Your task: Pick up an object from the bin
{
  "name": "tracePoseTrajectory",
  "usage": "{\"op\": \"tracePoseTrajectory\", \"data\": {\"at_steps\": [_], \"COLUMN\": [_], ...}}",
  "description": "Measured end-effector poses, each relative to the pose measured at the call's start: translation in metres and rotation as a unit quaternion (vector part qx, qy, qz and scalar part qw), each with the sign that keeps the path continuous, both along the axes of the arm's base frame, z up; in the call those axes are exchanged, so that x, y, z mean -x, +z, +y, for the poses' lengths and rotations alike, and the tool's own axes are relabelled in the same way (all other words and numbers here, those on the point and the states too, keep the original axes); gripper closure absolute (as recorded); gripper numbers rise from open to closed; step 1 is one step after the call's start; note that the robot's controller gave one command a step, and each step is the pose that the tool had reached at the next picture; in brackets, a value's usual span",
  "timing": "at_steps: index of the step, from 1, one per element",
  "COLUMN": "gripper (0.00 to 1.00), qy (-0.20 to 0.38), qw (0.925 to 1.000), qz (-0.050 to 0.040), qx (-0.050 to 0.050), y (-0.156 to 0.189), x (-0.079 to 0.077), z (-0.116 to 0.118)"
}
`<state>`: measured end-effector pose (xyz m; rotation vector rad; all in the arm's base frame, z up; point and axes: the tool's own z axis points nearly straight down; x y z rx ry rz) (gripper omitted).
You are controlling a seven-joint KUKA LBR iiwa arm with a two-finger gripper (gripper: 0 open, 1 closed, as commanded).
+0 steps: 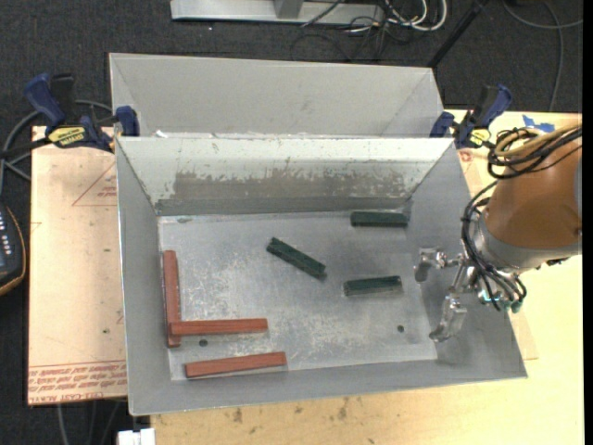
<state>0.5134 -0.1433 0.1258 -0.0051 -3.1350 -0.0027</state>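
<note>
As the tool point(440, 293) hangs low at the right side of the bin point(306, 170), its two fingers point(451, 319) stand wide apart with nothing between them, one toward the back wall and one toward the front.

Nearest to it, on the side away from the arm point(533, 202), a dark green bar point(372, 286) lies flat on the floor, close by but not touching. Its long axis runs almost straight toward the tool, so an end of the bar faces the fingers, not a flank. From where I stand, that is the thing to mind. The line between the fingers crosses the bar's length, which I judge would suit a grip across its narrow width once the tool is above the bar's middle.

Farther off, toward the back wall, a second green bar point(379, 219) lies along the wall's foot. Beyond the nearest bar, a third green bar point(296, 258) lies slanted. Farthest from the tool, at the opposite side, are three red-brown bars point(227, 326), two lying along the front and one along the far side wall.
</note>
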Motion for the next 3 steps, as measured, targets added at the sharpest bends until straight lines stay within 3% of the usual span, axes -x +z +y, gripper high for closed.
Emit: {"op": "tracePoseTrajectory", "data": {"at_steps": [1, 2, 3], "gripper": [0.0, 1.0, 1.0], "qy": [0.061, 0.058, 0.075], "qw": [0.9981, 0.9983, 0.9971], "qz": [-0.0048, -0.0047, -0.0096], "qx": [-0.001, 0.001, 0.002], "y": [-0.058, -0.055, 0.08], "x": [-0.065, -0.065, -0.077], "z": [0.061, 0.057, 0.055]}}
